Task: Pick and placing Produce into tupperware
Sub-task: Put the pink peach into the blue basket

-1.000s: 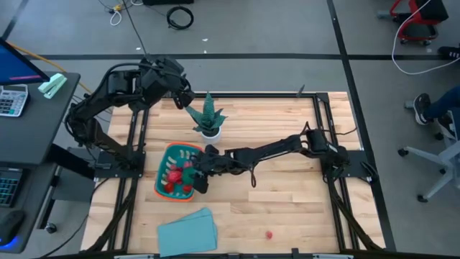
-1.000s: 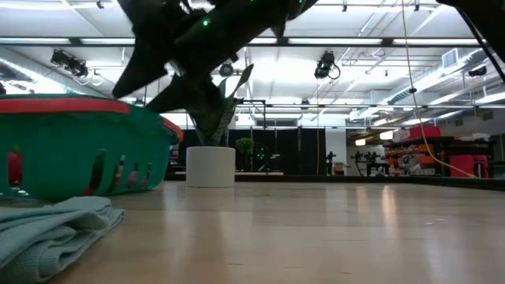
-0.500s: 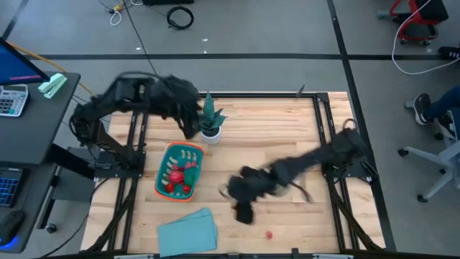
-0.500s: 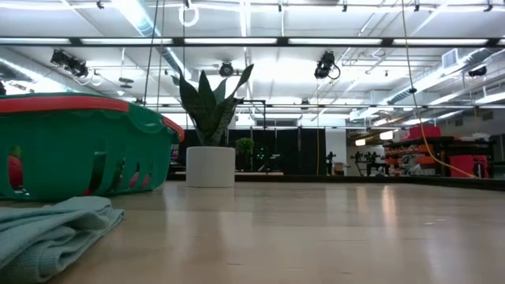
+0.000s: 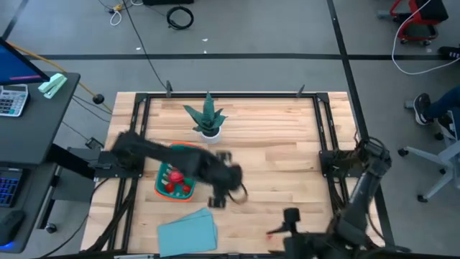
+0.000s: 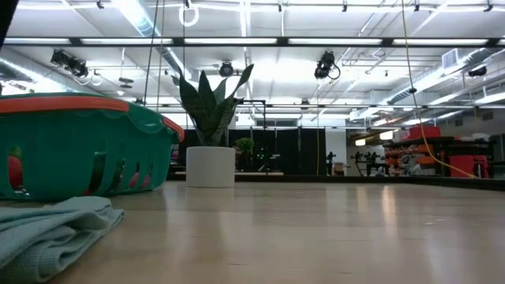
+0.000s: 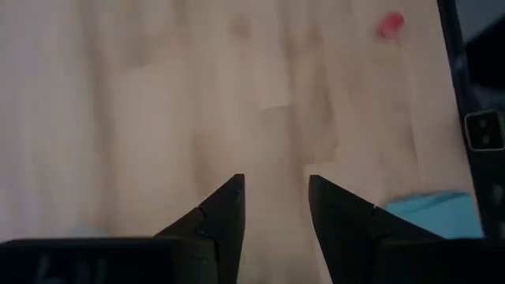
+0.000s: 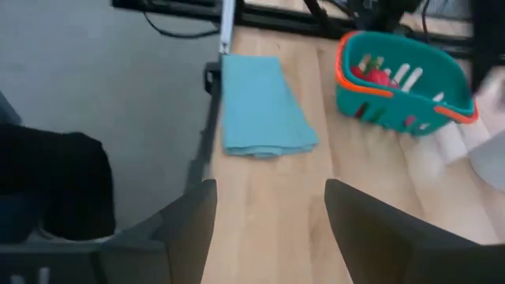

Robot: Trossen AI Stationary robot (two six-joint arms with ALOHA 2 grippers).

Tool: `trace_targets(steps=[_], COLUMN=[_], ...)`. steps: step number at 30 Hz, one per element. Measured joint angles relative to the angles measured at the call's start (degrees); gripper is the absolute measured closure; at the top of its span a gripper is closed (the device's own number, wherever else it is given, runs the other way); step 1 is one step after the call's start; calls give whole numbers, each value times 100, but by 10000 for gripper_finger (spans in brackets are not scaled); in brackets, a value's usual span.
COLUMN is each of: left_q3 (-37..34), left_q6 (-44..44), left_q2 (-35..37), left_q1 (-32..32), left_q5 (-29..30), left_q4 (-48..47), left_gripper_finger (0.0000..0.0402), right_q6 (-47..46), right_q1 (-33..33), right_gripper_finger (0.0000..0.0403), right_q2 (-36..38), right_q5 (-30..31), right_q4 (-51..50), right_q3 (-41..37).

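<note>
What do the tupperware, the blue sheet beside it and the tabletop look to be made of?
The tupperware looks like moulded plastic: teal, slotted walls, orange rim, slight sheen. The blue sheet is probably cloth; in the low view it lies in soft folds with a matte surface. The tabletop looks like pale wood planks with visible grain and a smooth, faintly reflective finish.

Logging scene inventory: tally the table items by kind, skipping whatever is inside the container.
tupperware: 1
potted plant: 1
light-blue cloth: 1
loose red produce piece: 1
Total: 4
</note>
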State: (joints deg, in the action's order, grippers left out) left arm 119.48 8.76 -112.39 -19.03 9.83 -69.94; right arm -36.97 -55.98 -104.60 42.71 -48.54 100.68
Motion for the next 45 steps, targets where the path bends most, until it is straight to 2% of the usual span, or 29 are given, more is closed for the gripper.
trace_targets(steps=[4, 10, 17, 22, 31, 37, 45], left_q3=[0, 0, 0, 3, -4, 9, 2], left_q6=[-352, -557, -554, -539, -471, -460, -166], left_q2=[-869, -1943, -2643, -2900, -3292, -3579, -3596], left_q1=[-428, -903, -1007, -996, -957, -889, -765], left_q5=[-182, -410, -379, -368, -289, -192, -195], left_q4=[702, 2591, 3986, 4875, 5143, 5730, 5994], left_gripper_finger=[244, 233, 218, 204, 175, 157, 161], right_q6=[-420, -1055, -1862, -1684, -1550, -1547, -1543], right_q1=[-357, -501, -315, -67, 200, 220, 225], right_gripper_finger=[158, 160, 166, 167, 167, 165, 165], right_q2=[11, 17, 17, 17, 20, 24, 24], right_q5=[345, 439, 482, 480, 303, 280, 269], right_q4=[49, 40, 32, 16, 18, -13, -107], right_q3=[0, 0, 0, 0, -4, -4, -4])
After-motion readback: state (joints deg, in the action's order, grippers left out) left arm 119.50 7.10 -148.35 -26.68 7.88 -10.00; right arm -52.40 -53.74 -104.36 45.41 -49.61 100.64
